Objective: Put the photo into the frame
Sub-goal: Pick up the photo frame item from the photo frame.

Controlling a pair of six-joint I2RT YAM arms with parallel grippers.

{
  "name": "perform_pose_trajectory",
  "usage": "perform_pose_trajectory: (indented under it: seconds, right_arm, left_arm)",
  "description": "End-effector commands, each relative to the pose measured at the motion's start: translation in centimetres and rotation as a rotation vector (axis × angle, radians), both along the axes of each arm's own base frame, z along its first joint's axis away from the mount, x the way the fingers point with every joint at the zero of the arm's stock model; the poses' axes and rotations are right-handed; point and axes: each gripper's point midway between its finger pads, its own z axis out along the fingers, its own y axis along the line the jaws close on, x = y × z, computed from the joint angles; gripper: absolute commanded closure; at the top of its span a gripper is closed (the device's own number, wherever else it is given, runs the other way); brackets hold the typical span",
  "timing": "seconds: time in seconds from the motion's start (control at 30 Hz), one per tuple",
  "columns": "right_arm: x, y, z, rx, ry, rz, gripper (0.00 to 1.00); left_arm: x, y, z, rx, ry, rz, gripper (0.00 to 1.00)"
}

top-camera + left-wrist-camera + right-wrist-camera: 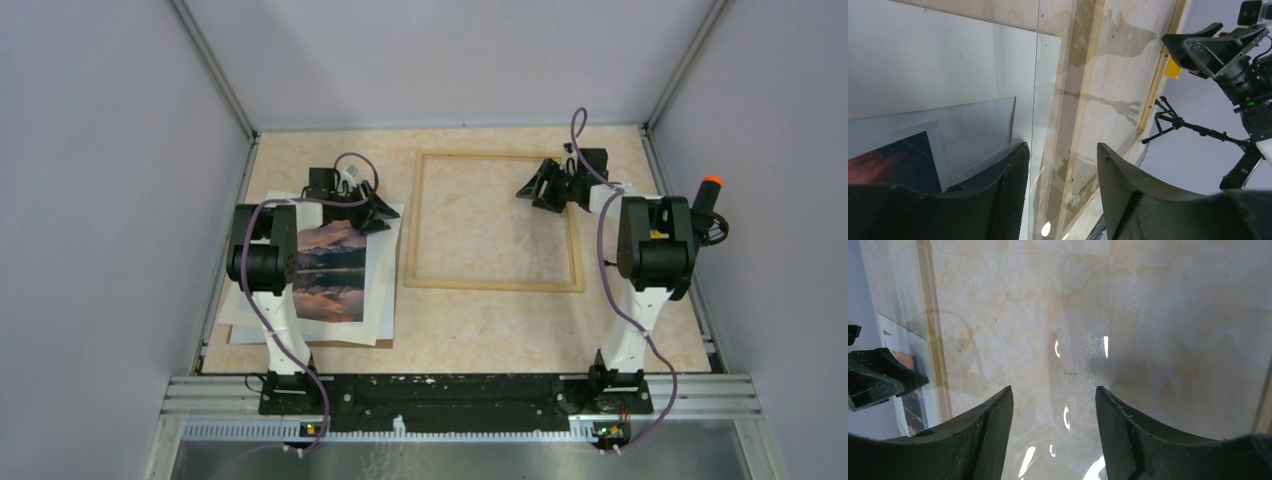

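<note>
While the frame (493, 286) lies flat at the middle of the table (480, 335), a thin rectangle of pale natural wood moulding, the photo (332, 272) rests well to its left, outside it, face up on a stack of white sheets (383, 300). The print is matte paper, orange-pink cloud over dark blue-grey land, with a white margin. The tabletop is smooth, cream and beige, mottled like marble, and it shows through the frame's opening. Plain grey-lilac walls (100, 200) close the cell on three sides, with metal strips in the far corners. The arms' bases stand on a black plate (450, 395) at the near edge.

The left gripper (1062, 150) hovers over the far right corner of the white stack. Its black fingers, one with a finely textured pad, stand well apart with nothing between them. Below them runs a faint straight line with glints, like the edge of a clear sheet, though I cannot tell what it is. The right gripper (1053, 390) hangs over the frame's far right corner, jaws likewise clearly parted and empty, above glossy reflections on the surface.
</note>
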Motion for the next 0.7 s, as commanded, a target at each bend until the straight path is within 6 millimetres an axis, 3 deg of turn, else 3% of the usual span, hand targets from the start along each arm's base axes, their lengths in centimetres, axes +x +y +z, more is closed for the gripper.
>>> perform_pose_trajectory:
  seconds: [0.0, 0.2, 0.43, 0.6, 0.67]
  right_arm:
    - [0.7, 0.7, 0.7, 0.028, -0.047, 0.024, 0.39]
    - [0.4, 0.9, 0.7, 0.037, -0.056, 0.040, 0.39]
    - [0.4, 0.8, 1.6, 0.043, -0.088, 0.042, 0.37]
    - [0.4, 0.5, 1.6, 0.043, -0.093, 0.036, 0.35]
    - [0.4, 0.5, 1.5, 0.043, -0.089, 0.035, 0.35]
  left_arm:
    - [0.4, -0.4, 0.7, -0.051, -0.052, -0.023, 0.46]
    - [1.0, 1.3, -0.4, -0.032, -0.030, -0.003, 0.65]
    - [0.7, 0.7, -0.5, -0.096, -0.023, -0.021, 0.91]
    - [0.8, 0.5, -0.2, -0.122, -0.035, -0.034, 1.00]
    - [1.4, 2.1, 0.0, -0.118, -0.047, 0.002, 1.00]
